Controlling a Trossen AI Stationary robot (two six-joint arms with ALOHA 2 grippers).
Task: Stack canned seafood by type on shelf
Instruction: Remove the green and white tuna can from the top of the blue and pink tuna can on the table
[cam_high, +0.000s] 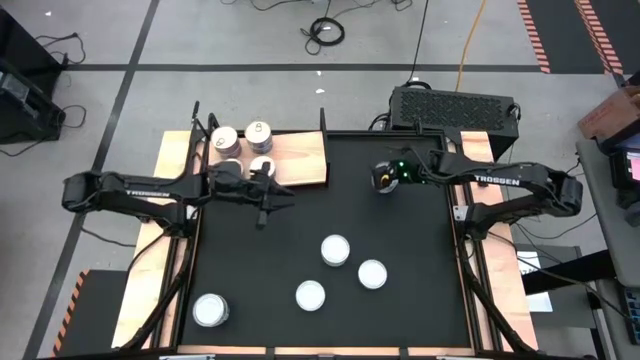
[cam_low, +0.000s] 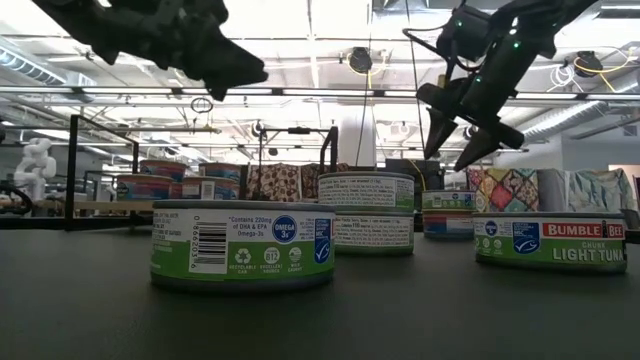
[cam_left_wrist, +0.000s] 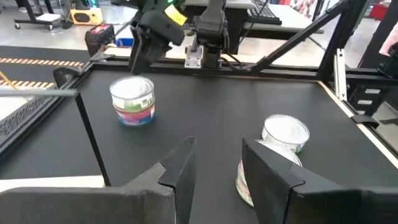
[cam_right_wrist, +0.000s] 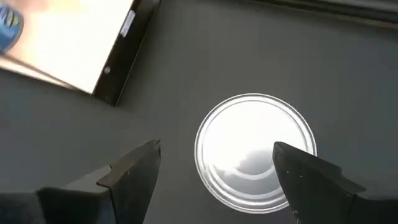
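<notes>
The shelf (cam_high: 295, 158), a pale wooden board, lies at the black mat's far left and bears several tins (cam_high: 258, 131). Several white-topped tins (cam_high: 335, 250), some stacked, stand on the mat nearer the front. My left gripper (cam_high: 275, 205) hovers open over the mat just off the shelf's near edge, nothing between its fingers (cam_left_wrist: 183, 171). My right gripper (cam_low: 455, 130) hangs open in the air, slanting down, above a silvery-topped stack of two tins that stands on the mat at the far middle. Its fingers stand on either side of the stack from higher up and do not touch it.
A dark upright frame (cam_high: 323, 120) edges the shelf's right side. One white-topped tin (cam_high: 210, 310) stands alone at the mat's near left corner. The mat between the shelf and the front tins is bare. A black box (cam_high: 455, 105) sits beyond the far edge.
</notes>
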